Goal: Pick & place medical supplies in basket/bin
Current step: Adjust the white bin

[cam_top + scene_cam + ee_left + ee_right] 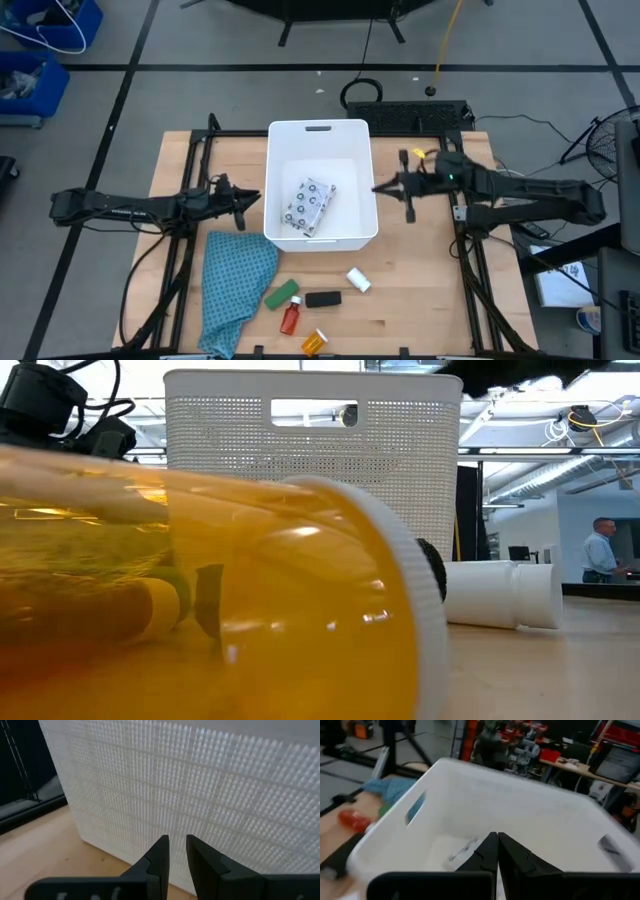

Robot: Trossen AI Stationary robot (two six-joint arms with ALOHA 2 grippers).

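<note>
Our right gripper [496, 851] has its jaws pressed together on nothing, at the right rim of the bin [355, 180] in the centre of the high view; the packet [308, 205] lies inside, left of it. Our left gripper [176, 851] has its jaws nearly together, a thin gap between them and nothing in it, just off the bin's left wall.

The other supplies lie below the bin in the high view: green block [281, 294], red bottle [290, 318], black block [323, 299], white cylinder [358, 280] and orange bottle [314, 343] at the bottom edge, with the cloth [235, 285] to their left.

The low view fills with the orange bottle [200, 610], the cylinder [500, 595] behind it, and a person [603, 550] far right. Our right wrist view looks down into the bin; the left wrist view shows its mesh wall.
</note>
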